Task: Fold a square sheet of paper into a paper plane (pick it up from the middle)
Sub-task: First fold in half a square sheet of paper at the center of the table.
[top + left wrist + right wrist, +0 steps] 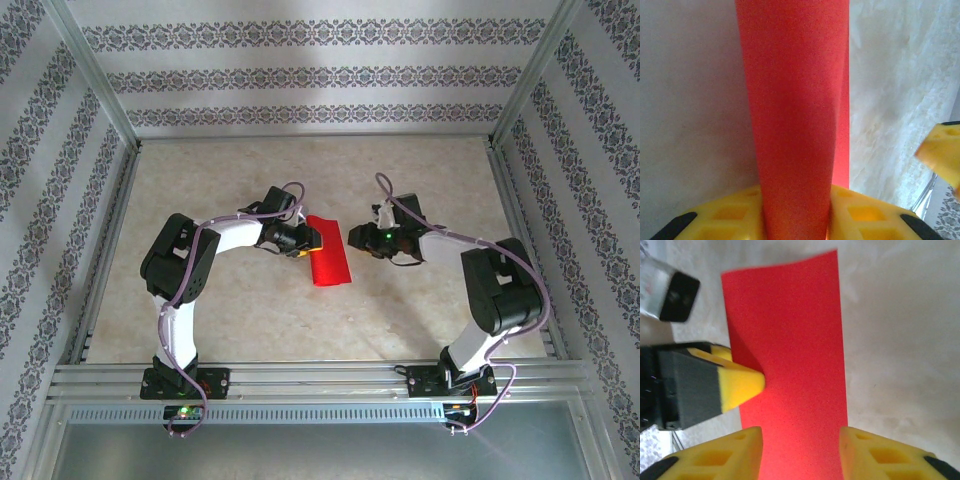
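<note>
The square sheet of paper [328, 262] is bright red and bent over into a long narrow band at the table's middle; it has no pointed paper plane shape. My left gripper [308, 243] holds its left side. In the left wrist view the curved paper [792, 100] runs up between the yellow fingers [862, 212], which press on it from both sides. My right gripper [352, 240] is at the band's right side. In the right wrist view its yellow fingers [875, 452] stand apart over the paper [795, 340], level with its edges. The left gripper's fingertip [742, 382] touches the paper's left edge.
The beige tabletop [250, 310] is fenced by a metal frame with patterned walls [300, 75]. The two grippers face each other a short way apart. One of the right gripper's yellow fingertips [942, 150] shows at the right edge of the left wrist view.
</note>
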